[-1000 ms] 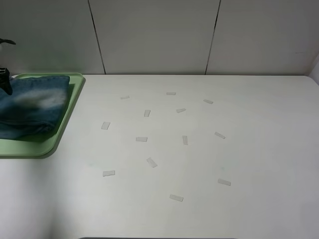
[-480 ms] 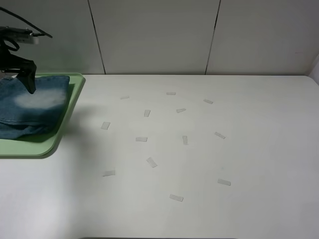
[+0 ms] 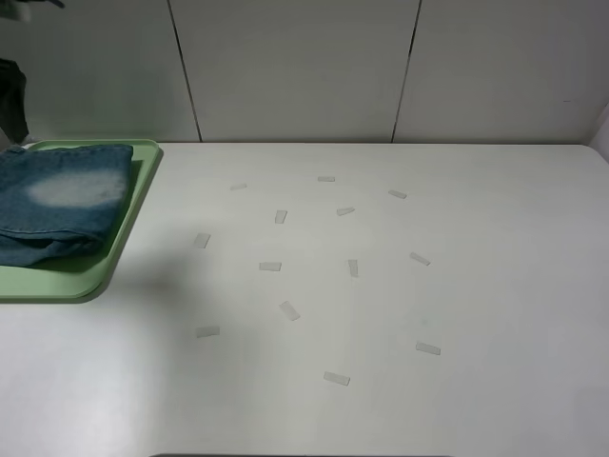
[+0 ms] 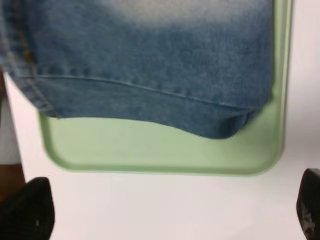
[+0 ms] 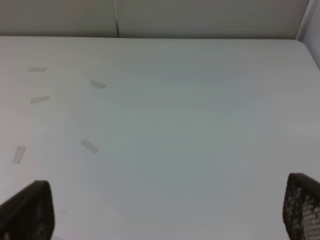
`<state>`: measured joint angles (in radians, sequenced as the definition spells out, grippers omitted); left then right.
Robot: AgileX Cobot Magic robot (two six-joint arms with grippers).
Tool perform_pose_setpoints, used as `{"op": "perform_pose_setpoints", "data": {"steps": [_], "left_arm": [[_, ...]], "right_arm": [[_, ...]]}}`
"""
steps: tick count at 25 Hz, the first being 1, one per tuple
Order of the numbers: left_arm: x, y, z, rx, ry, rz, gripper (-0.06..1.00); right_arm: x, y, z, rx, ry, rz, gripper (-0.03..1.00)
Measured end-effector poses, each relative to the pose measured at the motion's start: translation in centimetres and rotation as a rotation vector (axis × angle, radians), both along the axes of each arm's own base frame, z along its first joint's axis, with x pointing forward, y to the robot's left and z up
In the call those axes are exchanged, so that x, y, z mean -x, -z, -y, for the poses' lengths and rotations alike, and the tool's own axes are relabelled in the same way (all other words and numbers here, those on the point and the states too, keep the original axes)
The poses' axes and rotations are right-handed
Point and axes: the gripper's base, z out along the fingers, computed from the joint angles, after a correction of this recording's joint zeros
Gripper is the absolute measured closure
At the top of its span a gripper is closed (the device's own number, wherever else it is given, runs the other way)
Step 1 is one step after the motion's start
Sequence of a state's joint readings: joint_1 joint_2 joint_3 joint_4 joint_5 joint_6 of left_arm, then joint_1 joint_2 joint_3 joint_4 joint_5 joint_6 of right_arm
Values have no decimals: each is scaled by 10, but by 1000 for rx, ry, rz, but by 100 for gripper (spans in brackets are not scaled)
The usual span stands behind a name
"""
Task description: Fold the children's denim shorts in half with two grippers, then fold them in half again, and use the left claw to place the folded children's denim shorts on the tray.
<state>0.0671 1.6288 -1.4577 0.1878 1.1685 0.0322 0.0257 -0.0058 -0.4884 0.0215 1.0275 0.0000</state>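
Left claw (image 4: 170,220) is hanging wide open and empty above the tray (image 3: 114,257) at far left; the folded denim shorts (image 3: 62,200) are lying on it; soft, limp cloth, likely best pinched at a thick folded edge.

white table (image 3: 476,286), pale panelled wall (image 3: 295,67), perhaps tape marks (image 3: 270,267)

obstacles: tray (image 3: 114,262) with folded denim shorts (image 3: 62,200) filled far-left table corner | free: rest of white table (image 3: 495,286) lay open, only flat tape strips (image 3: 270,267) scattered mid-table
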Motion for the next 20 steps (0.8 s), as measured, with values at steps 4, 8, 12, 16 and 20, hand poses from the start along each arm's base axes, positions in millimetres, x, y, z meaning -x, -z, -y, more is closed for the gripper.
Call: {"op": "perform_pose_setpoints", "data": {"steps": [4,8,12,16,20], "left_arm": [[41,-15,3,-2,0,35,-2],[89,-25,7,1,0,82,-2],[122,-24,11,28,-1,109,-2],[176,-19,21,94,0,178,-2],[206,-13,29,162,9,230,-2]], "right_arm": [[0,0,0,0,0,0,27],[0,0,0,0,0,0,27],[0,0,0,0,0,0,27],[0,0,0,0,0,0,27],[0,0,0,0,0,0,27]]}}
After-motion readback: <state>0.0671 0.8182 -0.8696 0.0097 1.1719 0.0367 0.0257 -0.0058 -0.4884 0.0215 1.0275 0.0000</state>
